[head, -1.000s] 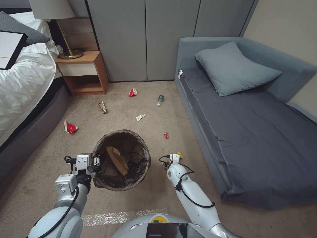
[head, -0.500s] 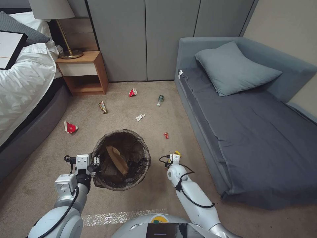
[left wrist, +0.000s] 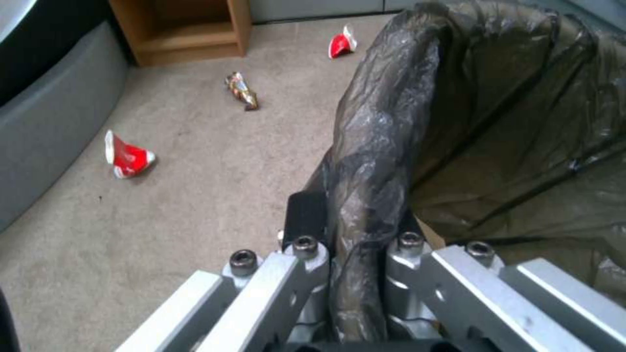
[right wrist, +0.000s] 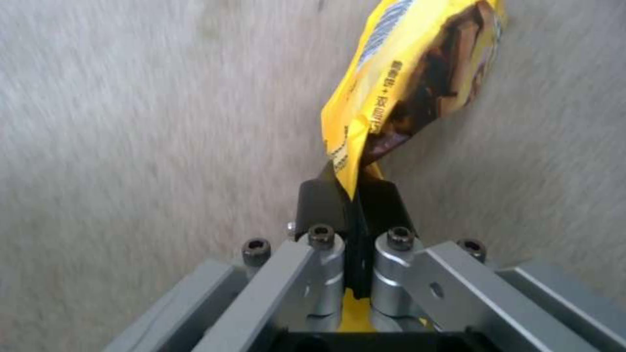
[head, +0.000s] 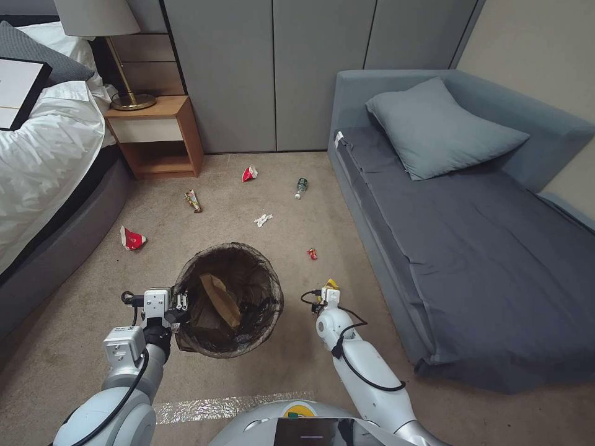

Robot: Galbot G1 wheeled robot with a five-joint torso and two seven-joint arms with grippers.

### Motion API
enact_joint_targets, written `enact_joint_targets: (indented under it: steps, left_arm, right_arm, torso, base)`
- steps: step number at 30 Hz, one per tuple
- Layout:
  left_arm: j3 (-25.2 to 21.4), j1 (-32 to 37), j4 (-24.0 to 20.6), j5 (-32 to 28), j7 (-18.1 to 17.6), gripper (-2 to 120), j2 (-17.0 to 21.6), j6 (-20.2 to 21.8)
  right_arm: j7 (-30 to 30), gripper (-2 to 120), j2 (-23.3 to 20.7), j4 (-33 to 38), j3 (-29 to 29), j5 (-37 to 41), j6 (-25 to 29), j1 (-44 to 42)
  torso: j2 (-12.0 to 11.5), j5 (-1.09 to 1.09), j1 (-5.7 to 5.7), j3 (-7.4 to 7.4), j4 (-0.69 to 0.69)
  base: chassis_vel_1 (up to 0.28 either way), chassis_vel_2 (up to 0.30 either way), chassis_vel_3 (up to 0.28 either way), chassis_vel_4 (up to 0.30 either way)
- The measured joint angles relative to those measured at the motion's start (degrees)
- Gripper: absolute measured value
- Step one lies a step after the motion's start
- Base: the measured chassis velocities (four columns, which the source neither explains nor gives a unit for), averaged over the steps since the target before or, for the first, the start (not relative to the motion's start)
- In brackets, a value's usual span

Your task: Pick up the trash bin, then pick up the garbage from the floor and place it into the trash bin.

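At the lower left, my left hand (left wrist: 355, 274) pinches the trash bin (head: 228, 299) rim through its crinkly dark bag, so the round bin stays up near the garbage. Right of it, my right hand (right wrist: 351, 205) is closed on a shiny yellow wrapper (right wrist: 417, 83), lifted above the fuzzy floor (head: 248, 384).

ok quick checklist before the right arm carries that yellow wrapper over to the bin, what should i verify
1. Right tool shut on the yellow wrapper: ok, pinched at one corner.
2. Wrapper off the carpet: cannot tell, it hangs close to it.
3. Left tool clamped on the trash bin rim: ok.
4. Bin mouth open: ok, a brown paper bag inside leaves room.
5. Path from wrapper to bin: ok, bare carpet between them.
6. Litter left: not ok, a small red scrap and others remain.
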Motion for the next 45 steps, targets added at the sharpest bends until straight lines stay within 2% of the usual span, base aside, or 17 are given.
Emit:
enact_joint_targets:
  steps: [5,8,9,12,13,15,17,19,20,24,25,28,29,31,33,36,45]
  left_arm:
    - [0.02,0.01,0.00,0.00,0.07,4,0.13,0.00]
    - [0.10,0.04,0.00,0.00,0.12,4,0.19,0.00]
    - [0.10,0.04,0.00,0.00,0.12,4,0.19,0.00]
    - [0.19,0.05,0.00,0.02,0.50,4,0.39,0.02]
    - [0.19,0.05,0.00,0.02,0.50,4,0.39,0.02]
    - [0.28,-0.01,0.00,0.05,0.58,4,0.57,0.14]
    - [0.31,-0.04,0.00,0.07,0.58,4,0.62,0.19]
    - [0.43,-0.13,0.00,0.09,0.54,4,0.75,0.31]
    - [0.43,-0.13,0.00,0.09,0.54,4,0.75,0.31]
    - [0.59,-0.23,0.00,-0.11,0.45,4,0.99,0.48]
    - [0.59,-0.23,0.00,-0.11,0.45,4,0.99,0.48]
    - [0.62,-0.30,0.00,-0.98,0.12,4,1.16,0.81]
    - [0.62,-0.30,0.00,-0.98,0.12,4,1.16,0.81]
    - [0.66,-0.40,0.00,-1.70,-0.22,4,1.25,1.19]
    - [0.65,-0.45,0.00,-1.82,-0.26,4,1.27,1.25]
    - [0.41,-0.74,0.00,-2.30,-0.49,4,1.38,1.36]
    - [0.16,-1.19,0.00,-4.45,-1.31,4,1.70,2.39]
  right_arm:
    - [-2.04,0,-1.59,4.74,1.04,-2.47,1.82,-1.27]
    - [-3.23,0,-3.73,11.32,2.45,-6.02,3.62,-2.57]
    - [-3.23,0,-3.73,11.32,2.45,-6.02,3.62,-2.57]
    - [-4.29,0,-6.65,19.66,3.13,-7.28,3.88,-3.78]
    - [-4.29,0,-6.65,19.66,3.13,-7.28,3.88,-3.78]
    - [-5.29,0,-9.23,27.33,3.41,-6.57,3.29,-4.86]
    - [-5.49,0,-9.85,29.26,3.52,-5.96,2.96,-5.18]
    - [-6.08,0,-11.94,35.58,3.88,-3.60,1.57,-6.22]
    - [-6.08,0,-11.94,35.58,3.88,-3.60,1.57,-6.22]
    - [-9.58,0,-16.45,45.39,4.01,-0.55,0.32,-8.22]
    - [-9.58,0,-16.45,45.39,4.01,-0.55,0.32,-8.22]
    - [-12.43,0,-21.34,52.99,2.78,2.80,-0.88,-8.94]
    - [-12.43,0,-21.34,52.99,2.78,2.80,-0.88,-8.94]
    - [-13.06,0,-24.55,56.97,0.94,6.60,-1.82,-8.71]
    - [-13.09,0,-25.29,57.92,0.29,7.80,-2.12,-8.45]
    - [-14.07,0,-28.83,61.34,-2.97,12.98,-3.12,-5.97]
    - [-18.53,0,-32.94,63.97,-9.65,18.36,-3.76,0.74]
  torso:
    - [0.00,0.00,0.00,0.00,-0.01]
    - [0.00,0.00,0.00,0.00,0.00]
    - [0.00,0.00,0.00,0.00,0.00]
    - [0.00,0.01,0.00,0.00,-0.01]
    - [0.00,0.01,0.00,0.00,-0.01]
    - [0.00,0.00,0.00,0.00,0.00]
    - [0.00,0.01,0.00,0.00,0.00]
    - [0.00,0.00,0.00,0.00,0.00]
    - [0.00,0.00,0.00,0.00,0.00]
    - [0.01,0.00,0.00,0.00,-0.01]
    - [0.01,0.00,0.00,0.00,-0.01]
    - [0.01,0.00,0.00,-0.01,-0.01]
    - [0.01,0.00,0.00,-0.01,-0.01]
    - [0.01,0.00,0.00,0.00,-0.01]
    - [0.00,0.01,0.00,0.00,0.00]
    - [0.00,0.01,0.00,0.00,0.00]
    - [0.00,0.00,0.00,0.00,0.00]
  base:
    - [0.000,0.000,0.000,0.000]
    - [0.000,0.000,0.000,0.000]
    - [0.000,0.000,0.000,0.000]
    - [0.000,0.000,0.000,0.000]
    - [0.000,0.000,0.000,0.000]
    - [0.000,0.000,0.000,0.000]
    - [0.000,0.000,0.000,0.000]
    - [0.000,0.000,0.000,0.000]
    - [0.000,0.000,0.000,0.000]
    - [0.000,0.000,0.000,0.000]
    - [0.000,0.000,0.000,0.000]
    - [0.000,0.000,0.000,0.000]
    - [0.000,0.000,0.000,0.000]
    - [0.000,0.000,0.000,0.000]
    - [0.000,0.000,0.000,0.000]
    - [0.000,0.000,0.000,0.000]
    - [0.000,0.000,0.000,0.000]
